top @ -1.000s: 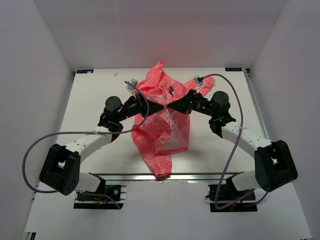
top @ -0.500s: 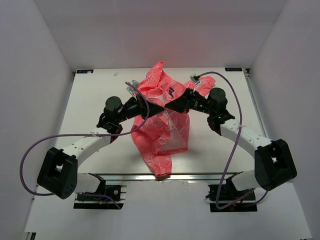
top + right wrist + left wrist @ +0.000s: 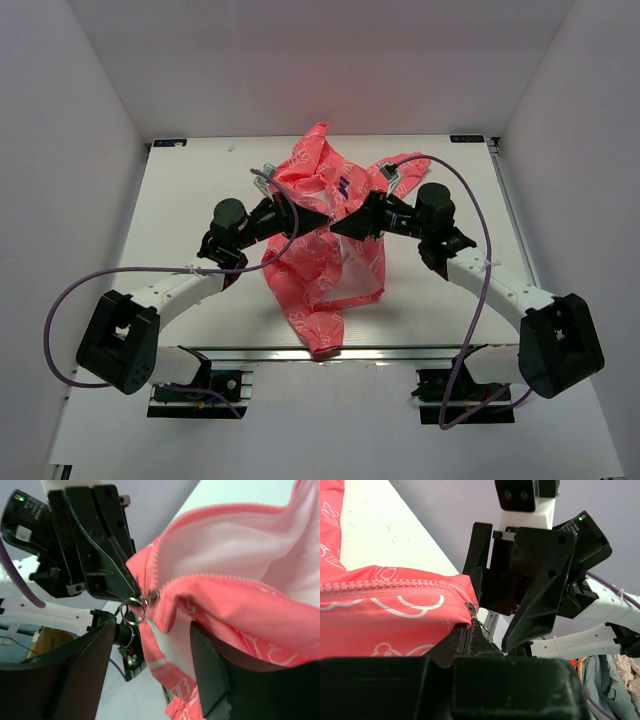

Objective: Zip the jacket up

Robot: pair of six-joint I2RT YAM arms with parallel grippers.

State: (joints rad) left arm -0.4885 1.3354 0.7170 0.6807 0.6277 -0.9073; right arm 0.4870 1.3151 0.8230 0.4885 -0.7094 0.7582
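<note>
Clamping the left gripper (image 3: 470,630) tight on the jacket (image 3: 325,270) at its zipper end, holding the right gripper (image 3: 150,655) wide apart beside the ring-pull slider (image 3: 150,598), gripping nothing, letting the rest drape onto the middle of the table (image 3: 190,180).

The jacket (image 3: 325,255) is showing thin matt coral cloth with smooth white lining (image 3: 240,545), its zipper (image 3: 395,585) carrying a shiny metal ring (image 3: 133,613). The left end effector (image 3: 320,221) and right end effector (image 3: 338,229) are looking like matt black plastic, the counter (image 3: 190,180) white and matt.
</note>
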